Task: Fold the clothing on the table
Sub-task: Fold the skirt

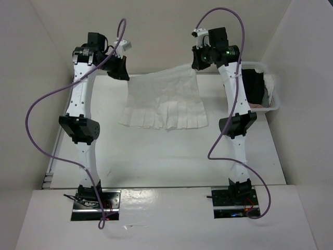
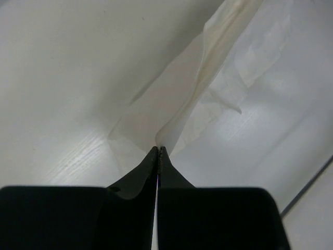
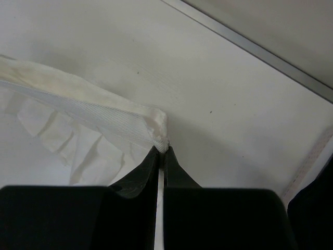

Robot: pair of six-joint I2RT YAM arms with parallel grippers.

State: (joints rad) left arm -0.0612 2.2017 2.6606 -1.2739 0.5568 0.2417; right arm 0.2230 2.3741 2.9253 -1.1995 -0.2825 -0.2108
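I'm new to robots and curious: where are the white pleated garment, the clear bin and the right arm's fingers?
clothing [image 1: 166, 101], top view, pleated middle.
clear bin [image 1: 268, 110], top view, near wall.
right fingers [image 3: 141, 172], right wrist view, bottom centre.

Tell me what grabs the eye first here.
The white pleated clothing is stretched between both arms at the far side of the table. The left fingers and right fingers are each shut on a top corner. A clear bin holding dark cloth sits at the far right.
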